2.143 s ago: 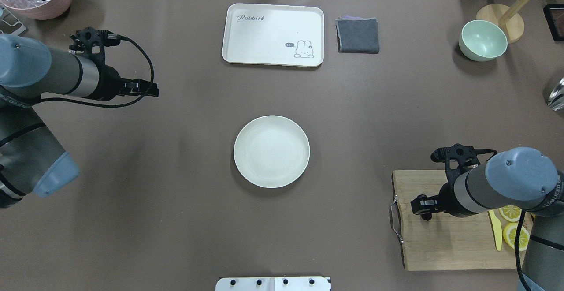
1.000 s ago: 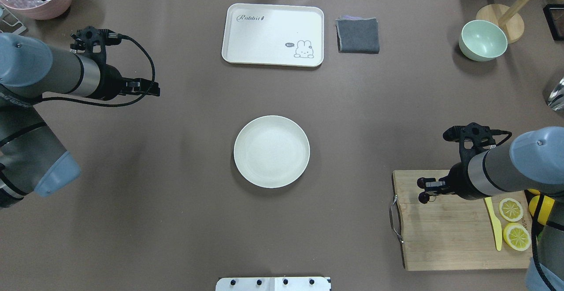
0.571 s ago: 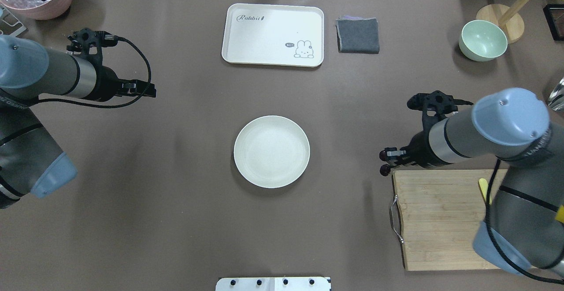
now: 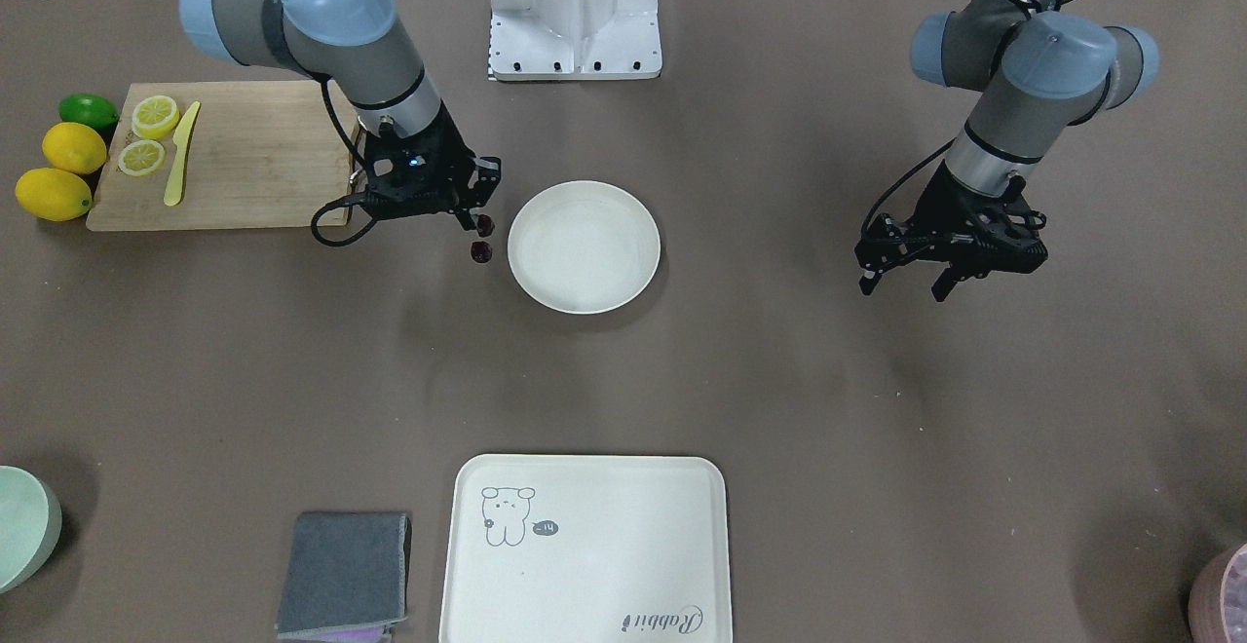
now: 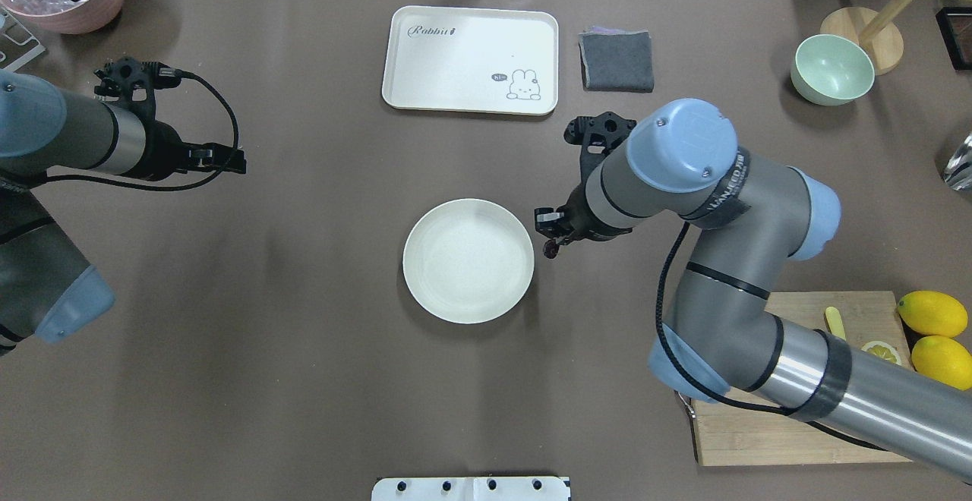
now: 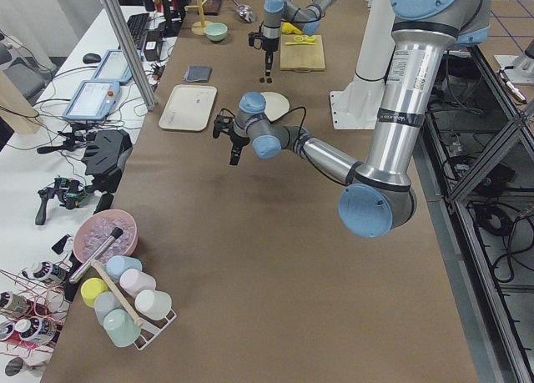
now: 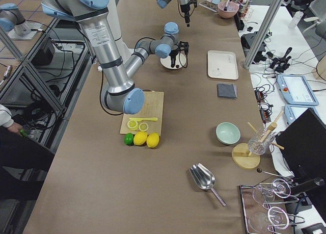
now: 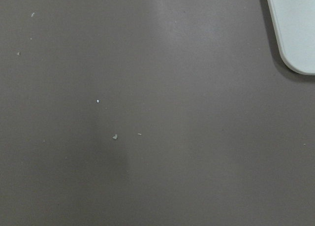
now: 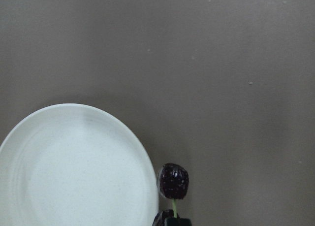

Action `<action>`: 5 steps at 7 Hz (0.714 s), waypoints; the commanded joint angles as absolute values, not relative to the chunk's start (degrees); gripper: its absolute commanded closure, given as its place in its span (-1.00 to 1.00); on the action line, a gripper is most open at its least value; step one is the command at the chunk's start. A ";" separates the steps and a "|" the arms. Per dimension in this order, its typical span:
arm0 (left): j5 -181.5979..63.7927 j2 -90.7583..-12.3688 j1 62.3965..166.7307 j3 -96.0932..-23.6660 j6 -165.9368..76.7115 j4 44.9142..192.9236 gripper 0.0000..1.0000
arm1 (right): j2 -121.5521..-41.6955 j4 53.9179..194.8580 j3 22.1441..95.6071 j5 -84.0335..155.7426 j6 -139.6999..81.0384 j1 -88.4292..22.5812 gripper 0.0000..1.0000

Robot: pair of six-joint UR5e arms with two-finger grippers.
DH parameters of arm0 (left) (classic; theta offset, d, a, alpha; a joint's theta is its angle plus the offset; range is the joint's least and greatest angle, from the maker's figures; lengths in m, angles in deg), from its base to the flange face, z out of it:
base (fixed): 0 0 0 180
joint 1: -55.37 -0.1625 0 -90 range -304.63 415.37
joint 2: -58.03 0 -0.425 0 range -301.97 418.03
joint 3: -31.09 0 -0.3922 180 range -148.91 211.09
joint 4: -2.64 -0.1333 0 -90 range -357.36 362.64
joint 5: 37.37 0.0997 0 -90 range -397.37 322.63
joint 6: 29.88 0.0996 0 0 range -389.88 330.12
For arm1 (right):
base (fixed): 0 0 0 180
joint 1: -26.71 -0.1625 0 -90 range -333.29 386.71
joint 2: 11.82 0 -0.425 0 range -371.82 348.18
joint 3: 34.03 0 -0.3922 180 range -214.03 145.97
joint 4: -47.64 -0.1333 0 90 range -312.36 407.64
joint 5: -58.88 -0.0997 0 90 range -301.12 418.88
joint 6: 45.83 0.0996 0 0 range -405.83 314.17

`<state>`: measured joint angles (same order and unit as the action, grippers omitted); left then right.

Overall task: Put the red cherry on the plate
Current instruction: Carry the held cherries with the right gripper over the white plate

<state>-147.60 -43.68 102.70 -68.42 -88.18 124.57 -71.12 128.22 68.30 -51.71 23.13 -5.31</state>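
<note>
right gripper (image 5: 548, 229) is clamped on the stems of the red cherry (image 5: 551, 249), with the pair dangling under it. the bit that matters: the fruit isn't over the plate (image 5: 468, 261) yet. the plate sits about mid-bench, and the cherries hang just outside its rim, on the side facing the bench end with the cutting board (image 4: 244, 156)

the right wrist view shows it best: one cherry (image 9: 173, 180) sits right next to the rim with only a sliver of bench between, and the plate (image 9: 74, 172) fills the lower left. from the front camera the two cherries (image 4: 480, 251) line up roughly alongside the rim rather than pointing into it, so i'd guess both need to cross the edge at about the same time

so what's left looks like a short sideways slide toward the middle of the bench, then lower and let go. can't tell exactly how high the fruit hangs over the rim, so clipping it is the risk

left gripper (image 4: 903, 284) is way off toward the other end, fingers spread, nothing in it
</note>
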 commanded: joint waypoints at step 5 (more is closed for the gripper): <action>-147.76 -40.85 103.44 -68.75 -88.15 124.72 -0.96 | -61.47 127.80 58.34 -47.65 28.43 0.78 1.00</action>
